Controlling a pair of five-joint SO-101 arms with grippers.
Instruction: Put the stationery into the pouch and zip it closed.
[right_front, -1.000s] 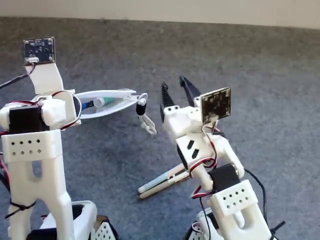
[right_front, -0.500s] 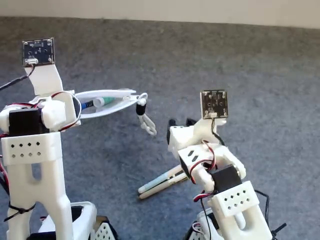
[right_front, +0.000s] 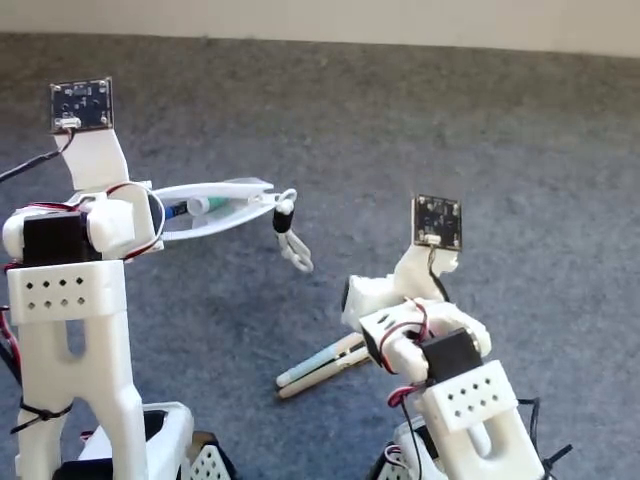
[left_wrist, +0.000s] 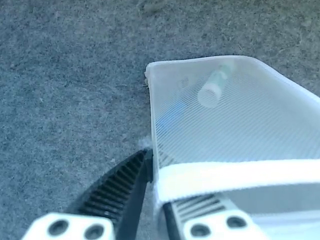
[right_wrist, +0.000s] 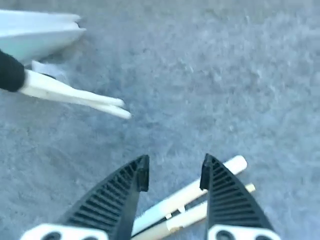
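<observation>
Two pens (right_wrist: 190, 200) on grey carpet (right_front: 500, 130), right tool (right_wrist: 175, 167) spread above — left tool (left_wrist: 155, 175) gripping pouch (left_wrist: 225, 125).

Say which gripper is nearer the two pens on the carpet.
Right. The right gripper hangs just above the pens with fingers open; the left gripper is away at the pouch, gripping its edge.

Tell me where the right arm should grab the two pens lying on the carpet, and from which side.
Probably best to grip the pens across their middle, coming straight down from above. They lie flat, side by side, so fingers straddling both barrels crosswise can close on the pair. The right gripper hangs over them, open.
</observation>
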